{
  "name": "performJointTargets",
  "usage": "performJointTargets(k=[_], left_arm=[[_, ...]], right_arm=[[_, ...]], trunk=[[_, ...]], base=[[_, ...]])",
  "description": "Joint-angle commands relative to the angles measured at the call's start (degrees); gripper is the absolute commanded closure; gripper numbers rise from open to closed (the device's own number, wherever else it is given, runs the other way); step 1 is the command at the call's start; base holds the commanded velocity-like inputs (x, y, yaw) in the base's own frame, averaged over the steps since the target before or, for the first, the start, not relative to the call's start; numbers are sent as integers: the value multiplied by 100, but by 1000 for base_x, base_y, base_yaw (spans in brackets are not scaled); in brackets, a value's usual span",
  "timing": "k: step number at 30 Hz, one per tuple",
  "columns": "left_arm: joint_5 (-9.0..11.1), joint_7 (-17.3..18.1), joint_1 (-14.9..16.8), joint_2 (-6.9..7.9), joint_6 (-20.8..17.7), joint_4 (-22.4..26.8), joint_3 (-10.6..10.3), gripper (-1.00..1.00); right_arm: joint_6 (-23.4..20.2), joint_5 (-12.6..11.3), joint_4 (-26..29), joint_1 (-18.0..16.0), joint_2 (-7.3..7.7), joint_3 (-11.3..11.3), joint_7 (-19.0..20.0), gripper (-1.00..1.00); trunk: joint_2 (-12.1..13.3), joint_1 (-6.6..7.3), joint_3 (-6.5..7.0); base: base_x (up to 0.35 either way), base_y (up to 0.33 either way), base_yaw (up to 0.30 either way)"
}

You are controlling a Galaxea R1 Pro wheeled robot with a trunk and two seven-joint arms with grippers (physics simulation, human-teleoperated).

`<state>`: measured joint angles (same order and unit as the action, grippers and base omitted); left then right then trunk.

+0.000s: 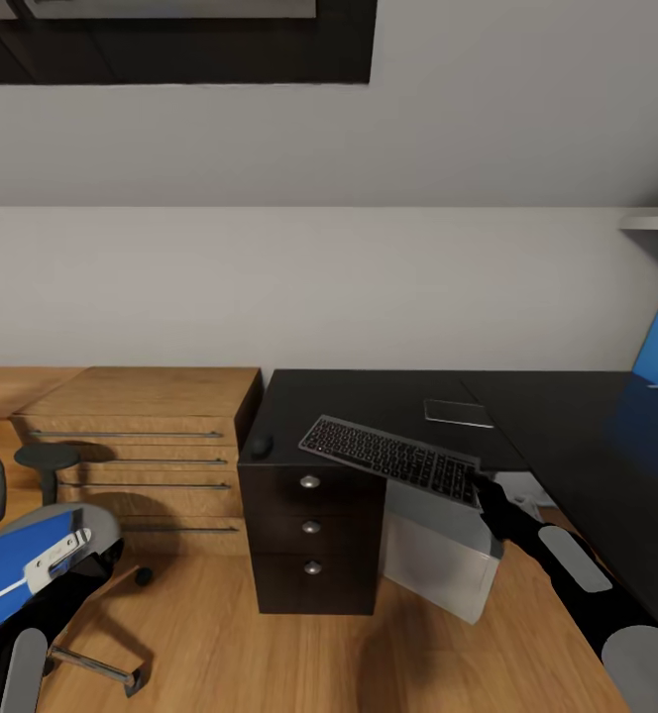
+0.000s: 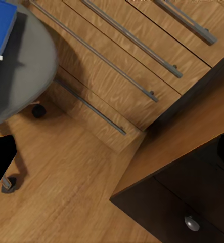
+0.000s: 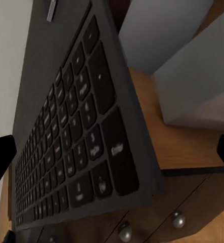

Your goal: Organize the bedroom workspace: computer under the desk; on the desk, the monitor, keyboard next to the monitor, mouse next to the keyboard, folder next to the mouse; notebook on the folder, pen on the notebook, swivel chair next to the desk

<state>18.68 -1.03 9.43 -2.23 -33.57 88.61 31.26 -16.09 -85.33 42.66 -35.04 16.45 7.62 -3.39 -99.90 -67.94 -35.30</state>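
Wood floor (image 1: 270,654) across the bottom of the head view, plain pale wall behind, and a glossy black tabletop (image 1: 369,396) running from center to the right edge with round-knobbed drawers (image 1: 311,527) under its left end. Light wooden dresser (image 1: 141,436) with long bar handles sits just left of it, touching or nearly so. Keyboard (image 1: 393,458) is tilted over the front edge of the tabletop — right tool (image 1: 480,483) is at its lower-right end, fingers wide open as far as I can tell. Small dark mouse (image 1: 260,446) sits at the tabletop's left front corner. Light-grey computer (image 1: 438,555) stands on the floor under the tabletop, right of the drawers. Swivel chair (image 1: 42,555) at lower left carries a blue folder (image 1: 17,569) on its seat. Left tool shows as a dark fingertip (image 2: 0,162) in its wrist view — can't tell how far open.
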Motion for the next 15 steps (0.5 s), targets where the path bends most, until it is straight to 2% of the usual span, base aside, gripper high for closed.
performJointTargets(k=[1,5,12,15], left_arm=[[54,-11,6,-5,-36,7,12,-100],[55,-11,6,-4,-37,7,12,-100],[62,-16,6,-3,-52,14,15,-100],[64,-18,6,-4,-51,20,13,-100]], right_arm=[[4,-49,8,-3,7,21,-34,-100],[9,-39,9,-3,7,22,-31,-100],[12,-31,6,-3,7,21,-30,-100],[16,-29,6,-3,7,21,-27,-100]], trunk=[[-3,-2,-6],[-3,-2,-6],[-3,-2,-6],[-123,-68,-60]], base=[[241,0,0],[197,0,0],[34,0,0],[6,0,0]])
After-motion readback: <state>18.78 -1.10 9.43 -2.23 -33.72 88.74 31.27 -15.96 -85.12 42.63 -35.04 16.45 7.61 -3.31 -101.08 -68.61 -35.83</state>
